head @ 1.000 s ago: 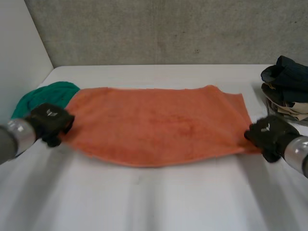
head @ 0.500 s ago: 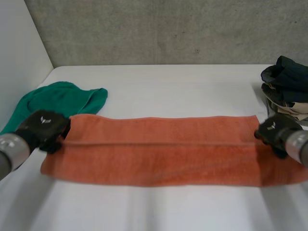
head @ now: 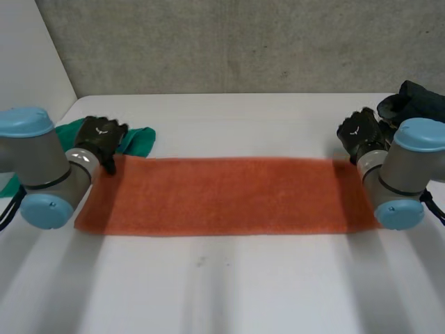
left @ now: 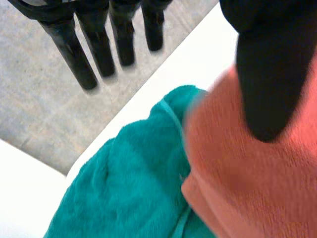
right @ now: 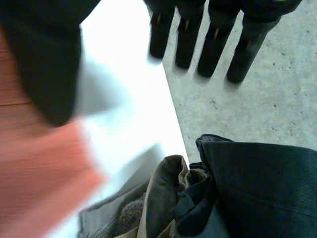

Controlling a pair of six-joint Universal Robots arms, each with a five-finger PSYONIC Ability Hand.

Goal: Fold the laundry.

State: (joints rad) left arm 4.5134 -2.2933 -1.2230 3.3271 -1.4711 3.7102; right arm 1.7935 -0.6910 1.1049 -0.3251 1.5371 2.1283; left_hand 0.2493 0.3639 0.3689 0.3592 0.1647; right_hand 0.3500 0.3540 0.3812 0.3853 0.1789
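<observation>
Bench (head: 222, 292), white, spanning the lower frame of the head view and meeting a grey wall (head: 229, 42) along the top; orange towel (head: 222, 196), laid flat as a long strip across the centre of the frame, left to right; left arm (head: 38, 167) at the left edge and right arm (head: 403, 174) at the right edge, each with its elbow over one short end of the strip; pile of dark clothes (head: 421, 101) at the upper right, behind the right arm; green cloth (head: 138, 139) at the upper left, overlapped by the towel's far left corner in the left wrist view; left hand (head: 99, 137) at that far left corner, fingers (left: 74, 49) straight and wide of the thumb, gripping nothing; right hand (head: 358, 132) just beyond the towel's far right corner, fingers (right: 218, 42) likewise straight and wide of the thumb, holding nothing, the dark pile lying beyond the fingertips in the right wrist view.
</observation>
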